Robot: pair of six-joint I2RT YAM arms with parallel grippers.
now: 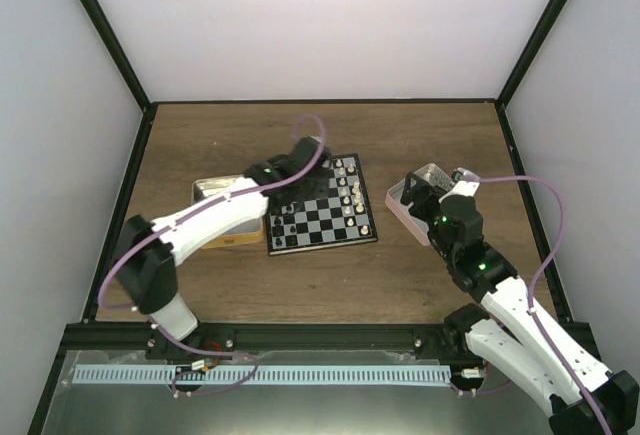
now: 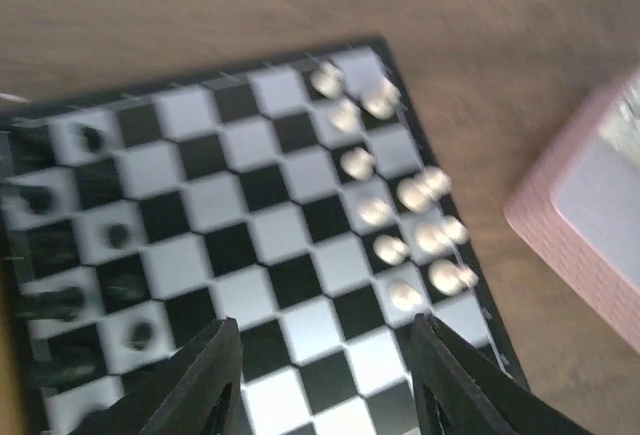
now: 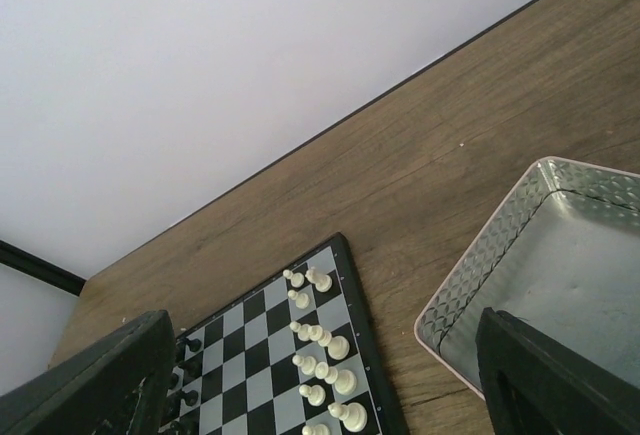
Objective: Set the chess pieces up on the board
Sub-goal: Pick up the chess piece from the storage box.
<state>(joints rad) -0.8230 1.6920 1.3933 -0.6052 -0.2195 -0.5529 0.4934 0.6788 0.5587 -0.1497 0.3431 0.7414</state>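
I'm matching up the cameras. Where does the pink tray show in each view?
Top external: pink tray right of centre, just right of the board.
Left wrist: at the right edge.
Right wrist: lower right corner.
Shared landmark: the board, with its white pieces on the tray's side.

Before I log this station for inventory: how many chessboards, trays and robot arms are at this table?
Black-and-silver checked chessboard: 1
Trays (tan rectangular tray, pink square tray): 2
White robot arms (left arm, right arm): 2
Total: 5
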